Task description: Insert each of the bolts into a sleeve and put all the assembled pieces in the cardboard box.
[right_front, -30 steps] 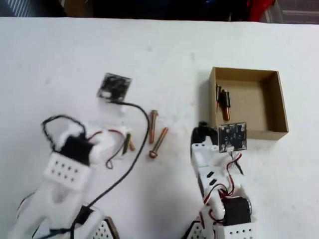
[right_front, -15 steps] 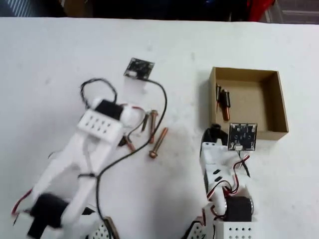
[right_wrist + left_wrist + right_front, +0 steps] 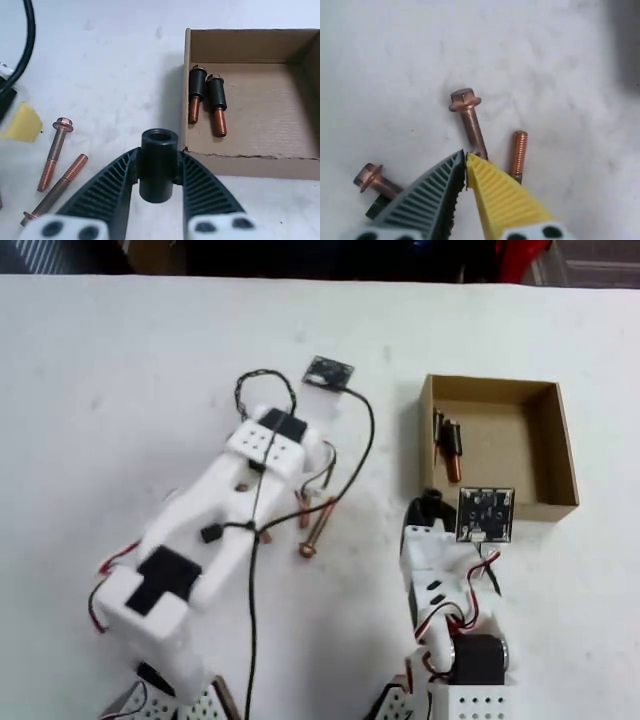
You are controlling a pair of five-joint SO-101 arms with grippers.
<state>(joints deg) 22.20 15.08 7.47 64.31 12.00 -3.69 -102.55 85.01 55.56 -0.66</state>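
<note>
white table (image 3: 150, 340): right gripper (image 3: 157, 155) holds sleeve (image 3: 158, 175) seemingly upright, bore up

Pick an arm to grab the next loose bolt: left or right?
Left, likely. The left claw sits over the loose bolts, shut and empty; the right claw holds a sleeve by the cardboard box.

We see a matte white tabletop (image 3: 120, 350) carrying an open brown cardboard box (image 3: 540, 510) on its right side. Left of the box, three copper-coloured flange-head bolts lie flat. Two, (image 3: 469, 125) and (image 3: 517, 155), lie close together, and the third (image 3: 376, 180) lies apart.
</note>
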